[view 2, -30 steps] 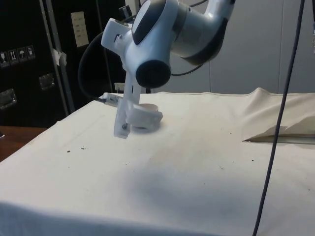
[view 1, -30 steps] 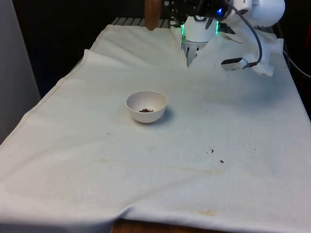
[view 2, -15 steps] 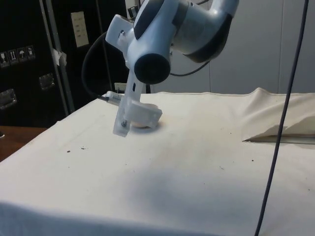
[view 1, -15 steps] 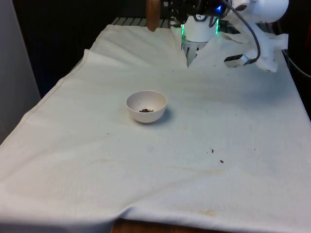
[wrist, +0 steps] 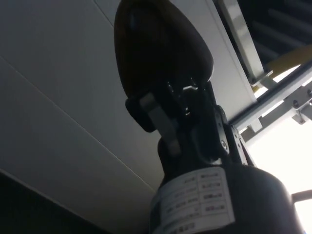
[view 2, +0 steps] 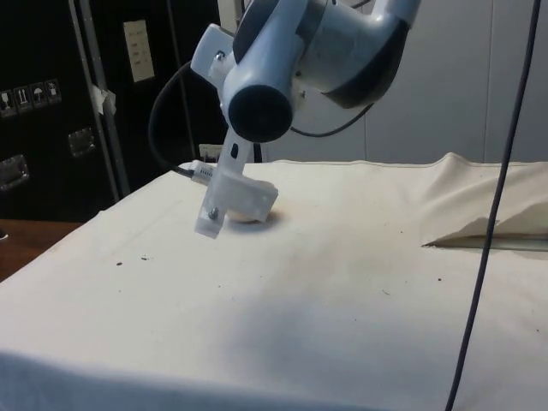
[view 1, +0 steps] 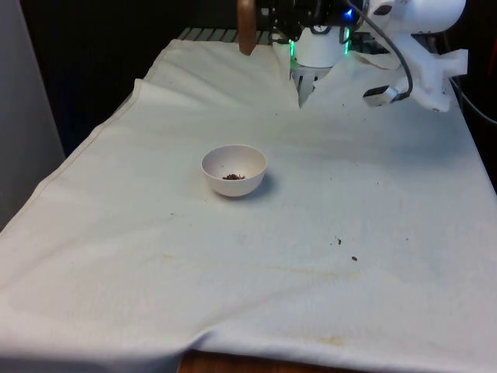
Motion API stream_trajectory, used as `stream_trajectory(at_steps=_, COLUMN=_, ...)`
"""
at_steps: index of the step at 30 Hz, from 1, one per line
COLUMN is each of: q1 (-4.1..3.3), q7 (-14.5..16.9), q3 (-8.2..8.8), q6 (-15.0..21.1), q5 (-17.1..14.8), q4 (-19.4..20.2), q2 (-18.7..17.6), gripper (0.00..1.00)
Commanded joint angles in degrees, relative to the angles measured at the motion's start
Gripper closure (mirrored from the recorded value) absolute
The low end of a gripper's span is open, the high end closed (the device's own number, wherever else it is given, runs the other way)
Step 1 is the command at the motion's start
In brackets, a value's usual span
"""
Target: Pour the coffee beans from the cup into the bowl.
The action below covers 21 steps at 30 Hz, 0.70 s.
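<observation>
The claw [wrist: 168, 105] is clamped on a brown cup [wrist: 158, 56], its fingers [wrist: 161, 124] pressed against the cup's rim. In the front view the cup [view 1: 246, 27] hangs high over the table's far end, tipped on its side, at the top edge of the picture.

A white cloth [view 1: 326, 194] covers the table, creased and lightly stained, with two stray coffee beans [view 1: 346, 250] lying towards the front view's right. Black curtains close the far end; the side view has dark cabinets behind and a pale wall.

Compared with a second ago, the arm's white wrist housing [view 1: 401, 14] has risen and swung further to the front view's right; the cup has barely shifted.

The white bowl [view 1: 234, 170] sits mid-table with a few beans [view 1: 234, 176] inside, well apart from the claw and nearer the camera.
</observation>
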<state>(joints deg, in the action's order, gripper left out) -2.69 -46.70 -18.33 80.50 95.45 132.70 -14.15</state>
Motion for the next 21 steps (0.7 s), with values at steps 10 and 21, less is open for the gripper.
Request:
stream_trajectory(at_steps=10, q1=0.23, q7=-1.83, q3=-0.29, q6=2.01, q5=-4.53, q4=0.11, q2=0.63, gripper=1.00)
stream_trajectory(at_steps=21, q1=0.23, q7=-4.35, q3=-0.11, q6=3.67, q5=-7.91, q4=-0.29, q2=0.34, gripper=1.00)
